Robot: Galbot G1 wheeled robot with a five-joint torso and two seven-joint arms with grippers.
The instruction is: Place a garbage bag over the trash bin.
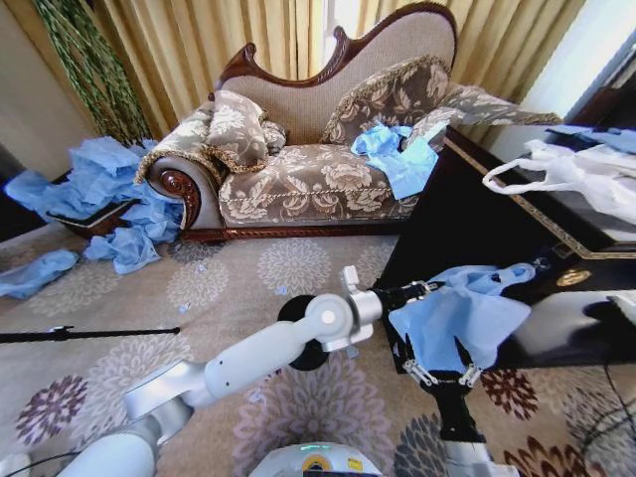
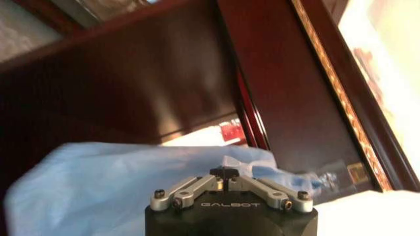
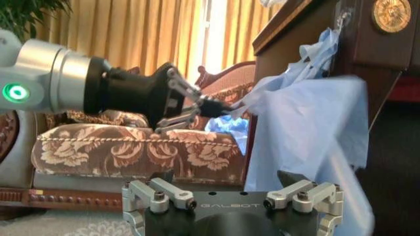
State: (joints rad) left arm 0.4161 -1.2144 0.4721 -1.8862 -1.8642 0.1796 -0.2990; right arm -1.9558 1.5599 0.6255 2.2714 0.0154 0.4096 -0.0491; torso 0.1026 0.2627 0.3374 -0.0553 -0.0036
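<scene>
- While the bag [image 1: 459, 323] hung in front of the dark cabinet [image 1: 467, 229], the left gripper [image 1: 429, 289] had its fingers pinched shut on the bag's upper edge, near the cabinet's corner.
- In the left wrist view the left gripper [image 2: 226, 176] showed its fingertips closed together on a fold of the bag [image 2: 98, 191], with the cabinet [image 2: 164, 83] just behind.
- From the right wrist view, the left gripper [image 3: 220, 107] reached in from the sofa side and clamped the bag [image 3: 308, 132] where the film bunched into a peak.
- The right gripper [image 1: 438, 376] sat just under the bag's lower edge, its fingers spread apart; the bag's bottom drooped between them, but whether it touched them could not be told.
- In its own view the right gripper [image 3: 233, 189] had its fingers wide open, and the bag draped down past one side of it.
- One strand of the bag ran upward along the cabinet's edge toward a round gold emblem [image 3: 391, 14].
- A sofa [image 1: 318, 149] stood behind on the patterned carpet [image 1: 248, 278], with another blue bag [image 1: 397, 154] lying on its seat.
- More blue bags [image 1: 99, 189] lay heaped on the floor beside the sofa's arm.
- A white bag [image 1: 576, 174] with loop handles rested on the cabinet top.
</scene>
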